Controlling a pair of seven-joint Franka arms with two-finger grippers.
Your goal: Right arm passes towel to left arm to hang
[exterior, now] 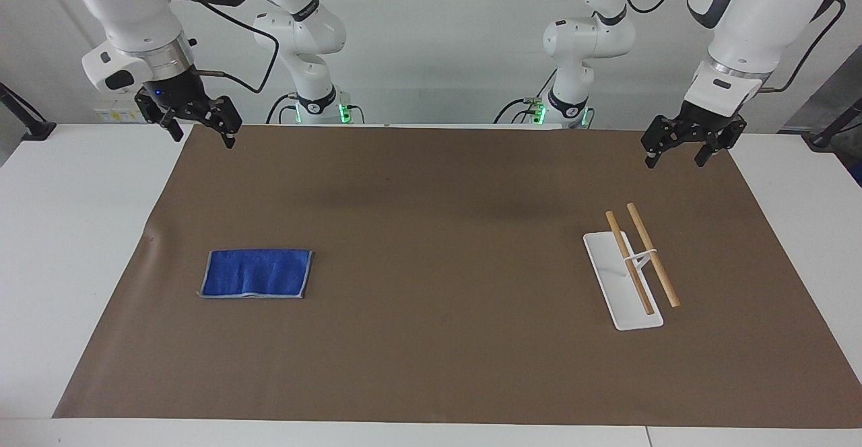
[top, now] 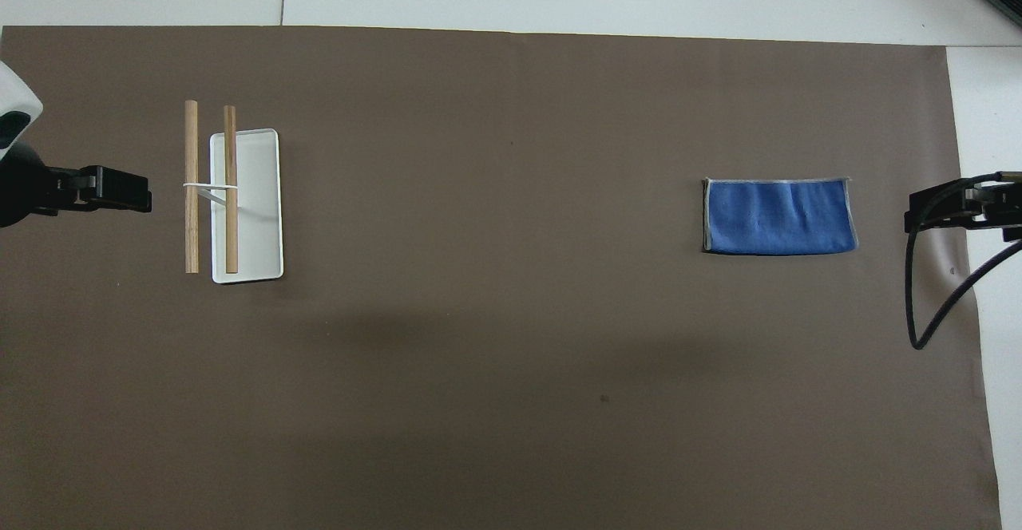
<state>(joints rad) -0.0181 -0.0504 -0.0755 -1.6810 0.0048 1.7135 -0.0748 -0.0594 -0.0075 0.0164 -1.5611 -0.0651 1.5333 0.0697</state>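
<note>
While flat, towel (exterior: 256, 273) lies clear of right end effector (exterior: 201, 130).

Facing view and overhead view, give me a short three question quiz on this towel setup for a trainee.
1. True or false: the towel hangs on the rack.
2. Which end effector is open: A right, B left, C both?
3. The towel lies flat on the brown ____.

Key: 1 false, it lies toward the right arm's end of the table, the rack toward the left arm's. 2 C, both raised, holding nothing. 3 mat.
</note>
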